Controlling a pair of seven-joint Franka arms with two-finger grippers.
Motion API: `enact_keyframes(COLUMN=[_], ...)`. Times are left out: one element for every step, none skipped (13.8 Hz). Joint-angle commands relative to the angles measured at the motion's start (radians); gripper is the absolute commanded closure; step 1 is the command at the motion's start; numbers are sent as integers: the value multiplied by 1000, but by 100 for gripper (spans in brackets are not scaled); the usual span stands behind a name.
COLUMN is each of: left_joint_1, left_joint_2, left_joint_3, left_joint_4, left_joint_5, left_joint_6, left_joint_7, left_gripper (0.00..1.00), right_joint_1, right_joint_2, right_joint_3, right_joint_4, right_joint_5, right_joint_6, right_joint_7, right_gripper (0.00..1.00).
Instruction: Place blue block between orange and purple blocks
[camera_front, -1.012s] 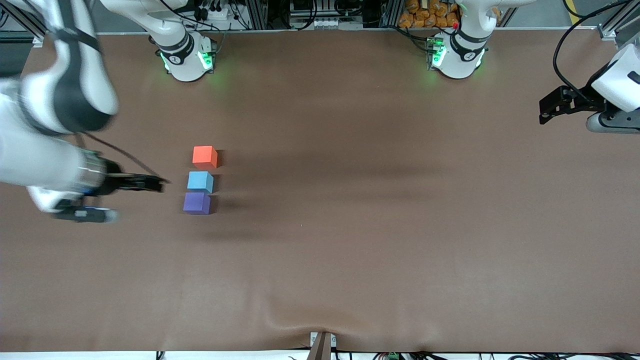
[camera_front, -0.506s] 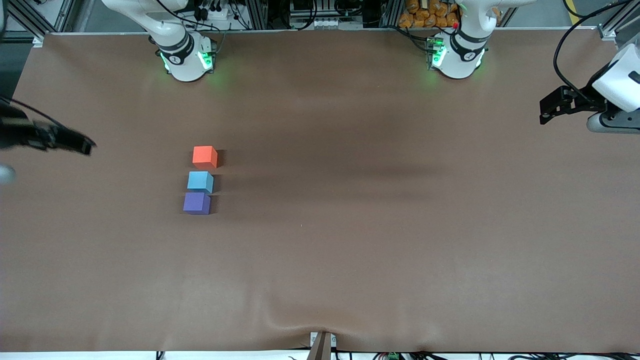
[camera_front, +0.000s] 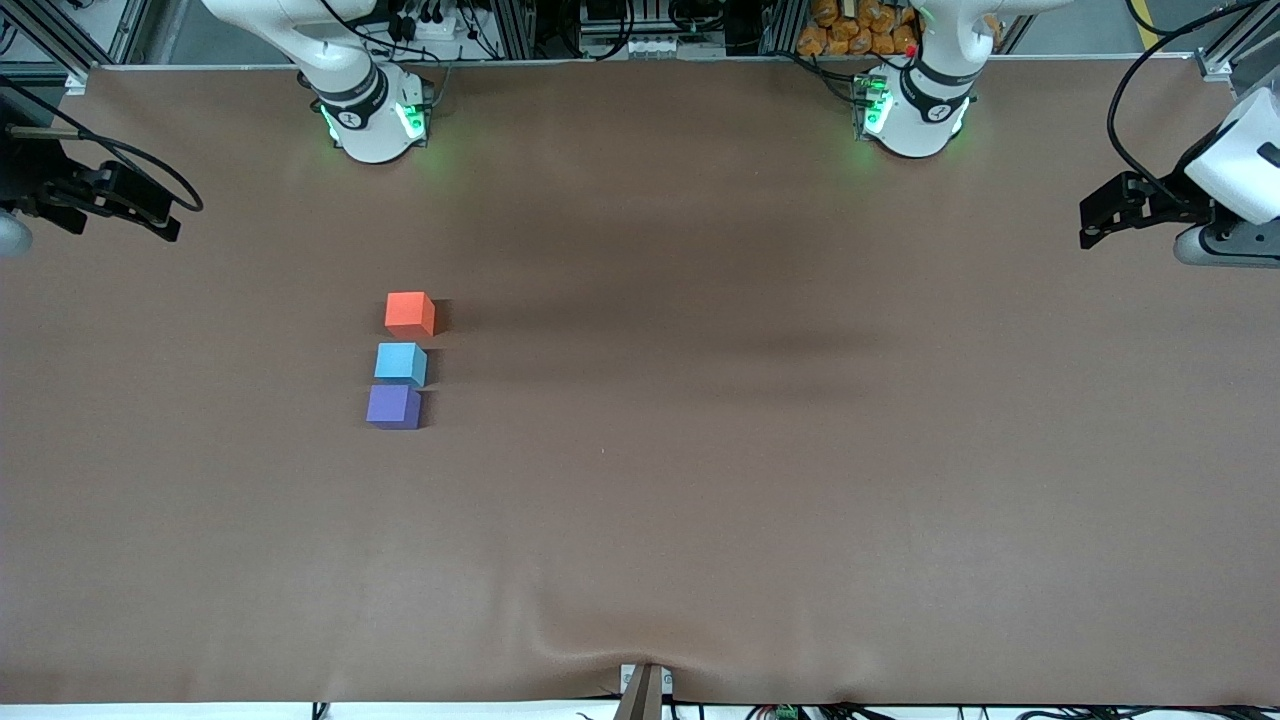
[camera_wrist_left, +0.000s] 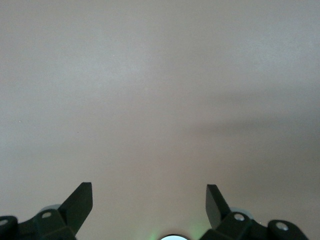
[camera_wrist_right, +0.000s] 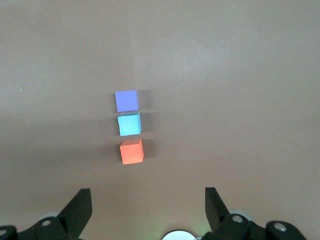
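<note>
Three blocks stand in a short row on the brown table (camera_front: 700, 450). The orange block (camera_front: 409, 313) is farthest from the front camera, the blue block (camera_front: 400, 363) sits in the middle, and the purple block (camera_front: 393, 407) is nearest, touching the blue one. The right wrist view shows the same row: purple block (camera_wrist_right: 126, 100), blue block (camera_wrist_right: 129, 124), orange block (camera_wrist_right: 132, 151). My right gripper (camera_front: 150, 215) is open and empty, raised over the table edge at the right arm's end. My left gripper (camera_front: 1095, 215) is open and empty at the left arm's end, over bare table.
The two arm bases (camera_front: 372, 115) (camera_front: 912, 110) stand along the table's edge farthest from the front camera. A small bracket (camera_front: 645, 690) sits at the table's edge nearest that camera.
My right gripper has pulled away from beside the blocks, out toward the right arm's end of the table and up. The blocks and the left arm have not moved.
</note>
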Motion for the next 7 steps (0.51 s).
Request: enact_keyframes(left_joint_1=[10, 10, 10, 10, 10, 10, 12], left_joint_2=[9, 9, 10, 10, 10, 10, 12], left_joint_3=[-2, -2, -2, -2, 0, -2, -2], left_joint_4=[25, 25, 25, 25, 25, 25, 25], left_joint_5=[-16, -17, -17, -17, -17, -17, -17], left_joint_6=[-23, -23, -23, -23, -23, -23, -23], left_joint_7=[12, 12, 12, 12, 12, 12, 12], left_gripper=[0, 0, 0, 0, 0, 0, 0], right_joint_1=[-5, -10, -32, -40, -42, -43, -46], right_joint_2=[-33, -35, -35, -35, -45, -67, -75], right_joint_3=[4, 3, 3, 3, 3, 3, 3], right_joint_4=[-49, -49, -49, -51, -66, -95, -107], right_joint_5=[-19, -23, -23, -23, -23, -23, -23], right_joint_6=[30, 30, 28, 22, 18, 25, 27], right_joint_7=[-46, -103, -147, -165, -166, -166, -166], right_gripper=[0, 0, 0, 0, 0, 0, 0])
